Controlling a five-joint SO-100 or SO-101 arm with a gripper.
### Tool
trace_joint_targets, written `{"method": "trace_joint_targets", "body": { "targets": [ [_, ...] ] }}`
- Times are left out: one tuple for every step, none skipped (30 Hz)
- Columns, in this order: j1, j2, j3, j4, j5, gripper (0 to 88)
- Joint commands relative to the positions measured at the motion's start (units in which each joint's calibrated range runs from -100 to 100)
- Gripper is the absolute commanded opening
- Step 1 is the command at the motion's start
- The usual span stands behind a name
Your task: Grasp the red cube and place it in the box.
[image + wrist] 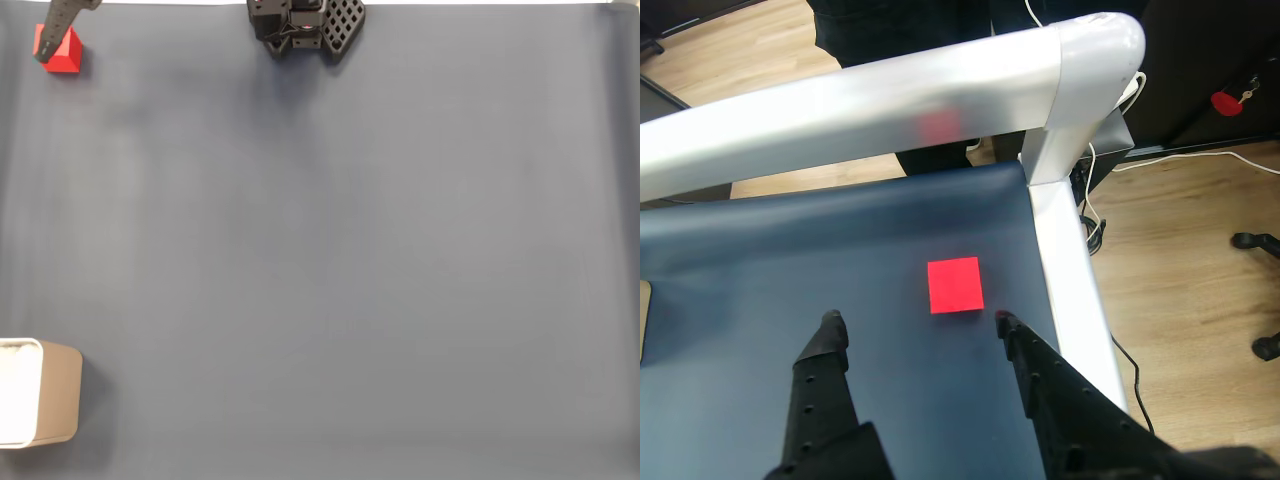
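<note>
The red cube lies flat near the mat's corner, well apart from the seemingly empty tan, white-lined box.

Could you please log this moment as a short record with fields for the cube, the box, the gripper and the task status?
red cube: on the dark mat near the white frame corner, untouched
box: lower left edge in the fixed view, apart from the cube
gripper: open, fingers spread just short of the cube
status: cube not yet grasped

No readable text, label, brand, number or sign appears on anything in either view
</note>
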Motion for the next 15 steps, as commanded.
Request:
{"method": "trace_joint_targets", "body": {
  "targets": [
    [1.0,1.1,-0.6,-3.2,0.6,34.9],
    [1.2,1.5,-0.5,-3.8,0.7,35.0],
    [1.2,2.0,-0.5,-4.3,0.8,35.1],
    [1.4,2.5,-0.5,-4.8,0.9,35.1],
    [1.6,2.9,-0.5,-5.4,0.9,35.1],
    [1.7,3.4,-0.5,-6.0,1.0,35.2],
    [1.8,3.9,-0.5,-6.5,1.1,35.3],
    [2.0,4.5,-0.5,-7.0,1.2,35.3],
    [2.0,4.9,-0.5,-7.6,1.3,35.4],
    [2.0,5.2,-0.2,-8.2,1.4,35.5],
    [2.0,5.4,0.0,-8.9,1.4,35.6],
    [2.0,5.6,0.3,-9.7,1.5,35.7],
    [2.0,5.8,0.7,-10.6,1.6,35.8],
    [2.0,6.0,1.1,-11.4,1.7,35.9],
    [2.0,6.3,1.6,-12.3,1.9,35.9]
  ]
}}
